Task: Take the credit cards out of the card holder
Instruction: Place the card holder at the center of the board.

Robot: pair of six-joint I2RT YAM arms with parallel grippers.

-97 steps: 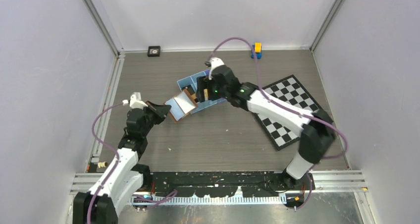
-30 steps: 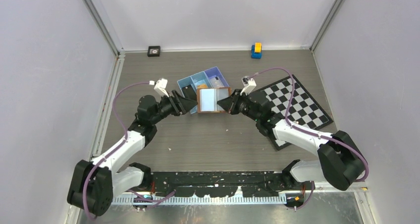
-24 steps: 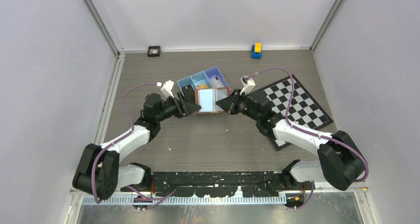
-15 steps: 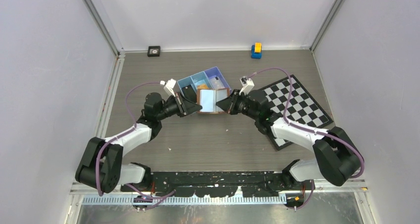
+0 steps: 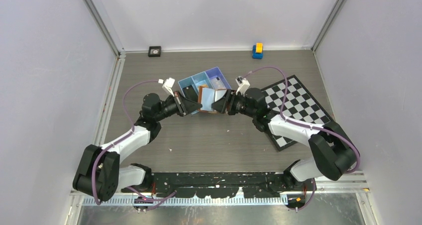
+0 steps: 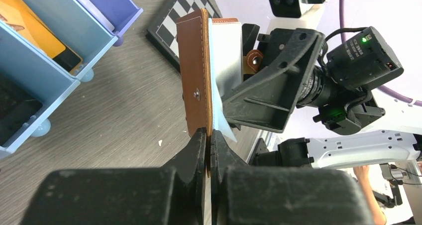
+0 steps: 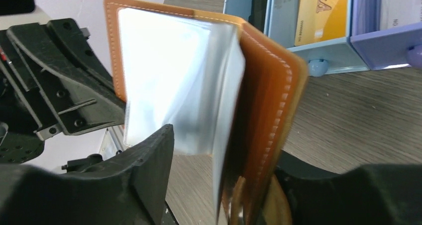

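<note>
The brown card holder (image 5: pixel 211 100) is held off the table between my two grippers, folded into a V. My left gripper (image 5: pixel 193 107) is shut on the edge of its left cover (image 6: pixel 195 75). My right gripper (image 5: pixel 225 104) is open, its jaws straddling the right cover (image 7: pixel 271 85) and the pale plastic sleeves (image 7: pixel 174 80); a gap shows between one finger (image 7: pixel 149 170) and the sleeves. An orange credit card (image 7: pixel 318 11) lies in the blue tray (image 7: pixel 328 56), and it also shows in the left wrist view (image 6: pixel 35 28). A whitish card (image 5: pixel 217 80) lies in the tray's purple compartment.
The blue three-compartment tray (image 5: pixel 185 81) stands just behind the holder. A chequered board (image 5: pixel 298 108) lies to the right under my right arm. A yellow-and-blue block (image 5: pixel 257 50) and a small black square object (image 5: pixel 155 51) sit by the back wall.
The holder was spread open flat between the grippers; now it is folded partway shut. Both grippers have moved closer together.
</note>
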